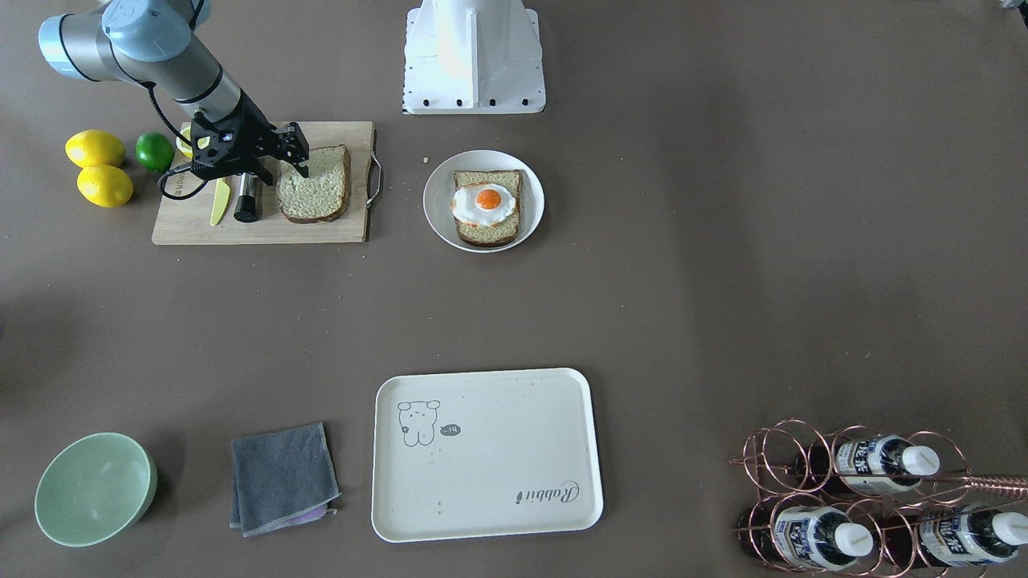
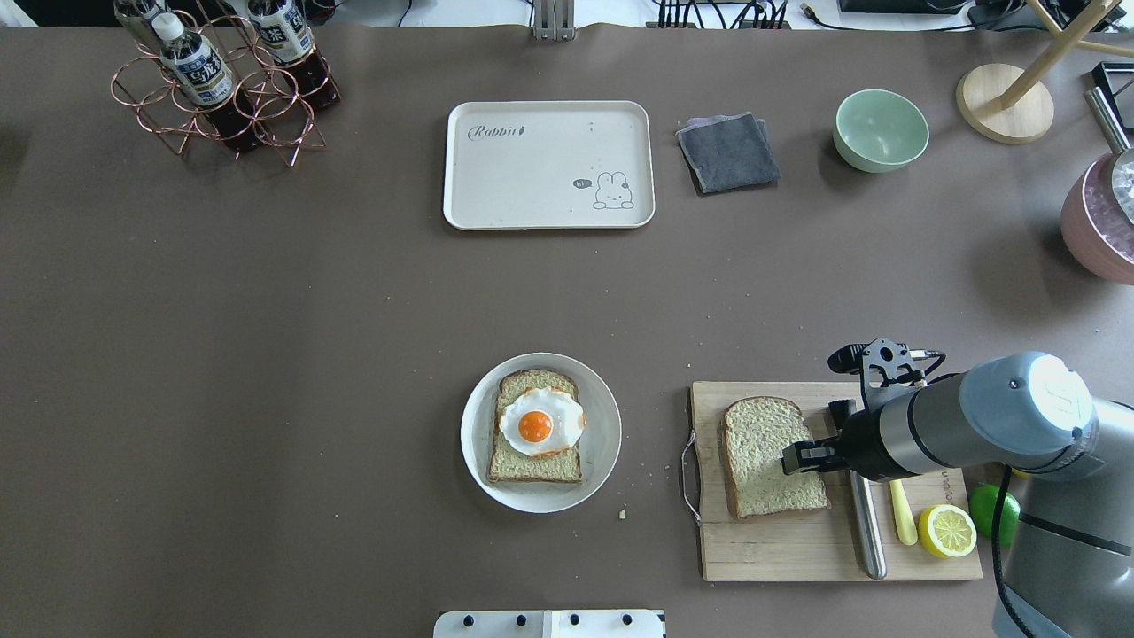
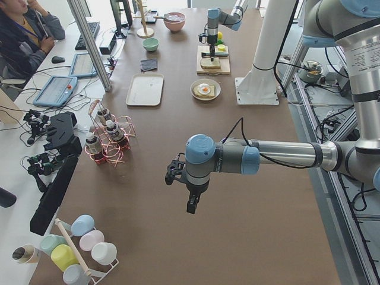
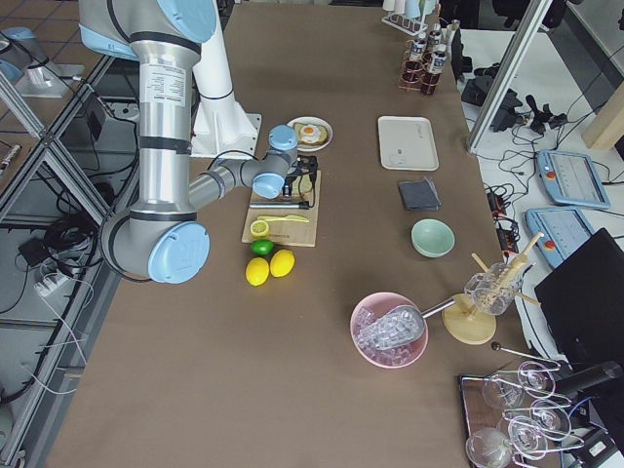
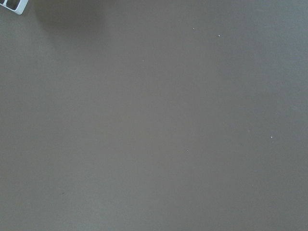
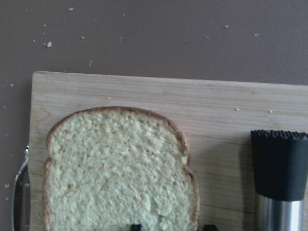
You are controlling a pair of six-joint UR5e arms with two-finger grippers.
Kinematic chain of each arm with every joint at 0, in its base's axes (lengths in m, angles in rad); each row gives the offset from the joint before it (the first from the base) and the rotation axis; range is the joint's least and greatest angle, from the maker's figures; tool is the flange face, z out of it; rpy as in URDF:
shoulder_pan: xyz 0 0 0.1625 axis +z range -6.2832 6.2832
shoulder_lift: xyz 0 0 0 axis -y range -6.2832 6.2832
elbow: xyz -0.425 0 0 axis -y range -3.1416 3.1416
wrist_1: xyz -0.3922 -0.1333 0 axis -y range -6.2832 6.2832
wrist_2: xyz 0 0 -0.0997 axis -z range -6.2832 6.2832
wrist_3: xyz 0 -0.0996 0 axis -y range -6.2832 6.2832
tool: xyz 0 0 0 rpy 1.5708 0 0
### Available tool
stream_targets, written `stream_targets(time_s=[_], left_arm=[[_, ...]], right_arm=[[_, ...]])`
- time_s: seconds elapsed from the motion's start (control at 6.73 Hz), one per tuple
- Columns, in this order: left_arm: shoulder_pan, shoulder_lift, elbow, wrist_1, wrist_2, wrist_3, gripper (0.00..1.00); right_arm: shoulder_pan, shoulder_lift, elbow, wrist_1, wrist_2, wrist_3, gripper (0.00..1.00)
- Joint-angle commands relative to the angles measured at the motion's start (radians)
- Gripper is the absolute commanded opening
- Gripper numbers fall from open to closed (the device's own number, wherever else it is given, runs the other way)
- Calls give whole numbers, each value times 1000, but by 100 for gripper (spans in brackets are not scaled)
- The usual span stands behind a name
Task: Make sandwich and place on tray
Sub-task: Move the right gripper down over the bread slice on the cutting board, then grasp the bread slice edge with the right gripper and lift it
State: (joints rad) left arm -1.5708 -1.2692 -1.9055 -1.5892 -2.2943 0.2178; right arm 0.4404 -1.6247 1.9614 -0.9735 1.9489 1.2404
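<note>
One bread slice (image 2: 769, 457) lies on the wooden cutting board (image 2: 797, 554). My right gripper (image 2: 797, 459) hovers over that slice's edge nearest the arm. In the right wrist view two fingertips (image 6: 136, 225) stand apart at the slice (image 6: 120, 168), so the gripper is open and empty. A second slice topped with the fried egg (image 2: 539, 424) sits on the round white plate (image 2: 478, 461). The cream tray (image 2: 540, 177) stands bare at the far side. My left gripper (image 3: 192, 209) hangs over bare table, far from everything; I cannot tell whether it is open or shut.
On the board lie a metal-handled tool (image 2: 866, 532), a small yellow knife (image 2: 902, 514) and a half lemon (image 2: 946, 530). Lemons (image 1: 96, 150) and a lime (image 1: 154, 150) sit beside it. Grey cloth (image 2: 728, 152), green bowl (image 2: 881, 130) and bottle rack (image 2: 221, 89) flank the tray.
</note>
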Motion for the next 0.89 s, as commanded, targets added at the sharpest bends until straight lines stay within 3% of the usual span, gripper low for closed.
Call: stream_targets(time_s=[0.0, 0.45, 0.74], left_arm=[[0, -1, -3, 0, -1, 0, 98], [0, 1, 0, 0, -1, 0, 98], [0, 1, 5, 0, 1, 0, 98]], right_arm=[[0, 8, 5, 1, 1, 1, 0], [26, 16, 61, -1, 24, 43, 0], [44, 78, 77, 1, 51, 60, 0]])
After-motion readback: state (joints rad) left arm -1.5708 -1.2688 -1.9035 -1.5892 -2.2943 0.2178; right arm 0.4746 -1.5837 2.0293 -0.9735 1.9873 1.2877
